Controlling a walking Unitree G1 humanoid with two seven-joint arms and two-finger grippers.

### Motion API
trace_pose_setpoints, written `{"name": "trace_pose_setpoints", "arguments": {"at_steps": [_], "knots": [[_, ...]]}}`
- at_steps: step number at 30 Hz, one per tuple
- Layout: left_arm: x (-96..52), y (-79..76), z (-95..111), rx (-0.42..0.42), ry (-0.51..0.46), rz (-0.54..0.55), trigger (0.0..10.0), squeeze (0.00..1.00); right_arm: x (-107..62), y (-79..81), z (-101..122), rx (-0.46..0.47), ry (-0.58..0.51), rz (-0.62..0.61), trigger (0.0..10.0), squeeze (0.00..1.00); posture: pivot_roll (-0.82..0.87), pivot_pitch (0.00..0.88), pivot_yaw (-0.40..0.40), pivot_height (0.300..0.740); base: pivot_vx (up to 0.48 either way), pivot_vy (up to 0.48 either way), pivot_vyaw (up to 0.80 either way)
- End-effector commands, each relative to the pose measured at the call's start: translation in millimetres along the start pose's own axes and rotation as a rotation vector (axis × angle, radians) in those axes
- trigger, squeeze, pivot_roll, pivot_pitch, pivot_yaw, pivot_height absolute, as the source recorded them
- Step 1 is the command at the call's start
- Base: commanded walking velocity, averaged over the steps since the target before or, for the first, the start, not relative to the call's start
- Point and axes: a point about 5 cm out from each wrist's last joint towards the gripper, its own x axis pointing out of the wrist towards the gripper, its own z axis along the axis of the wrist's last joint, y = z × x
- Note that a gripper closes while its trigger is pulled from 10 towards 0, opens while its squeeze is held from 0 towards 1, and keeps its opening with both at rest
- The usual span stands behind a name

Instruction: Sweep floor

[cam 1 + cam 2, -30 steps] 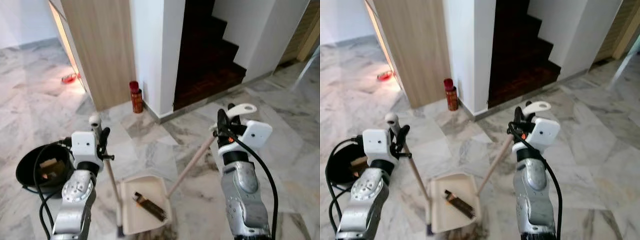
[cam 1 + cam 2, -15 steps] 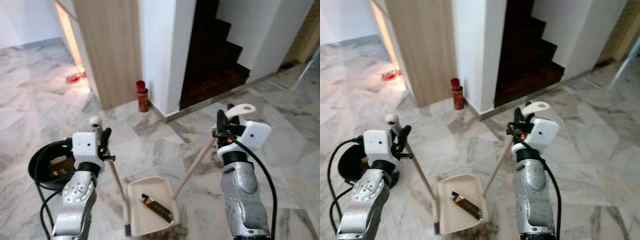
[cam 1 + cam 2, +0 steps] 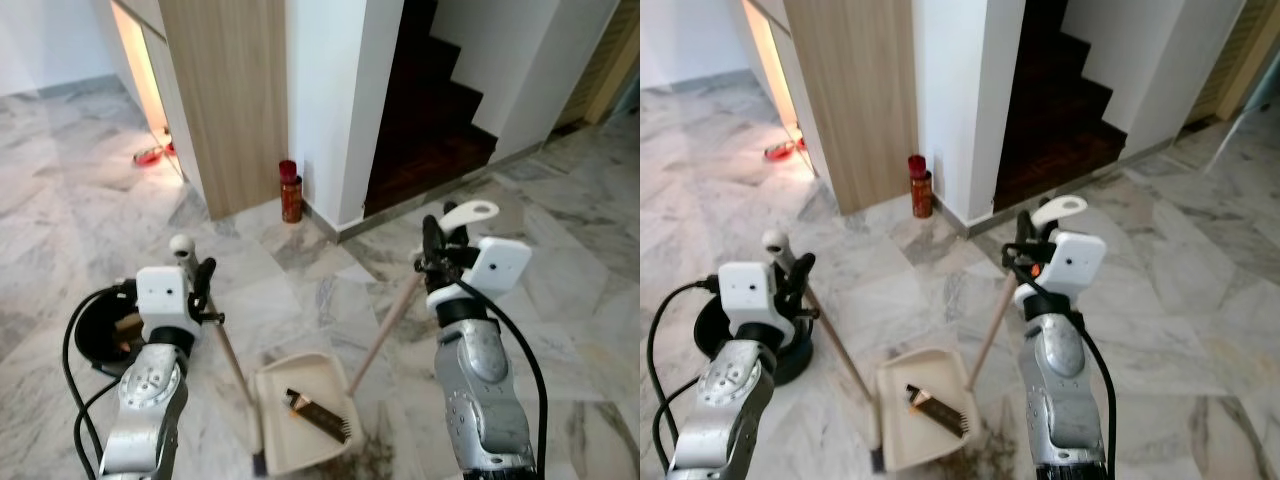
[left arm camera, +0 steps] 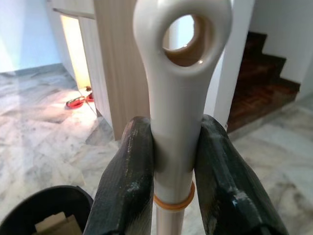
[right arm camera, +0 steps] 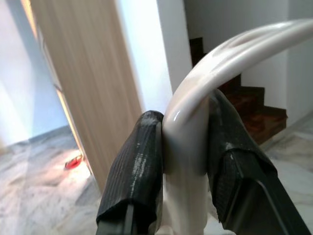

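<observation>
The marble floor [image 3: 300,290] is being swept near the wooden wall panel [image 3: 230,90] and the dark stairs [image 3: 430,110]. The cream dustpan [image 3: 300,415] is being rested flat on the floor between the two arms, with a small dark brush-like thing [image 3: 320,418] lying in it. The broom stick is being held tight by the left tool [image 3: 197,290], just under its ring end. The dustpan's long handle is being held tight by the right tool [image 3: 435,262], just below its curved top, and is being leaned down toward the pan. To do this well, the pan should be kept pressed flat and still while the dirt is being pushed in with short, slow strokes. A black bin [image 3: 105,325] is being kept just beside the left arm. A red can [image 3: 290,190] is standing by the wall; no writing can be read.
</observation>
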Motion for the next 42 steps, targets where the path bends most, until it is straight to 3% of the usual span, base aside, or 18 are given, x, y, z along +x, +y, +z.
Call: {"name": "trace_pose_setpoints", "arguments": {"at_steps": [1, 42], "knots": [[2.9, -3.6, 13.8, 0.015, -0.060, -0.012, 10.0, 0.00, 1.6, -0.8, 8.8, 0.027, -0.038, -0.005, 10.0, 0.00, 0.05, 0.000, -0.006, 0.740, 0.000, 0.319, 0.00], [2.0, -6.7, 12.2, 0.001, -0.047, -0.013, 10.0, 0.00, 5.8, -3.1, 13.4, 0.029, -0.052, -0.029, 10.0, 0.00, 0.06, 0.000, -0.010, 0.740, 0.000, 0.322, 0.00]]}}
